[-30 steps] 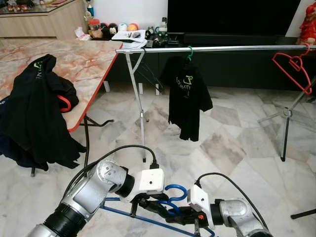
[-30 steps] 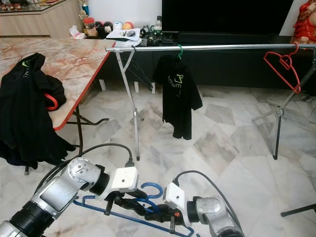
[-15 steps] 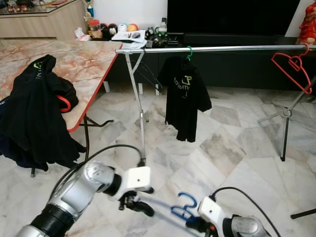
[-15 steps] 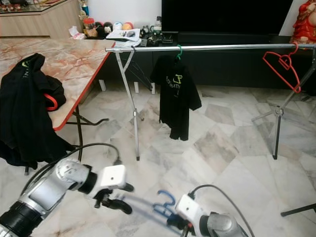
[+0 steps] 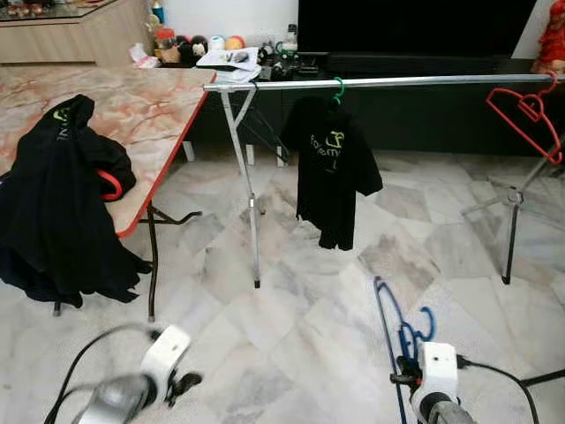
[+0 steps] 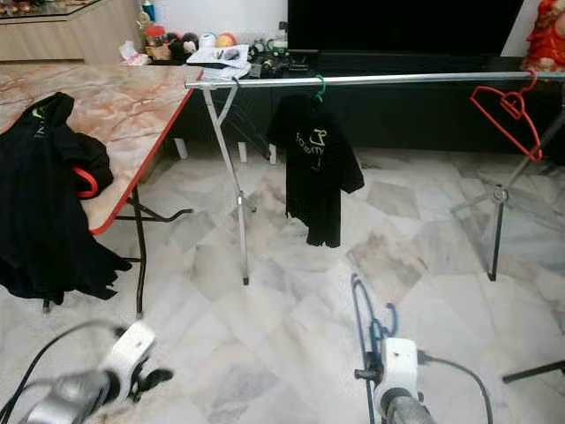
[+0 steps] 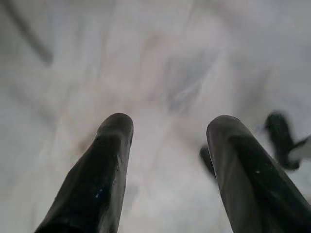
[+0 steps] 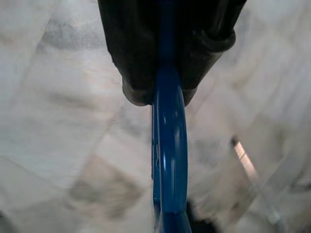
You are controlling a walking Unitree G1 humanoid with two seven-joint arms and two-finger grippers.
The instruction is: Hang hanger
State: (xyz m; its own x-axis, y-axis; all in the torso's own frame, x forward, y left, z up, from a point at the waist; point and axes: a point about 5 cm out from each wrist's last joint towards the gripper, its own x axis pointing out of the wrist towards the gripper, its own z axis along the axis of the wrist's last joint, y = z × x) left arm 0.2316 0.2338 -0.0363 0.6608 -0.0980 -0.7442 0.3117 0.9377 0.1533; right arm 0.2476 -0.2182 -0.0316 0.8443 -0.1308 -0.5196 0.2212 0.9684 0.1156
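Right claw [image 8: 165, 92] is clamping tight on the blue hanger [image 5: 395, 329] all by itself now. A second ago both claws were on it low down with the hanger lying nearly flat; now the right arm is holding it upright by the hook end, well short of the rail [image 5: 371, 83] across the marble floor [image 5: 300, 309].

Left claw [image 7: 167, 145] is letting go and dropping away low on the left, fingers spread wide with nothing between them. So I'm guessing the handover is done and the carry to the rail is next.

Head views are giving the big picture: the rail, the black shirt [image 5: 333, 168], the red hanger [image 5: 528, 110], the bench [image 5: 132, 110]. Right wrist view is showing the actual grip on the blue bar up close.
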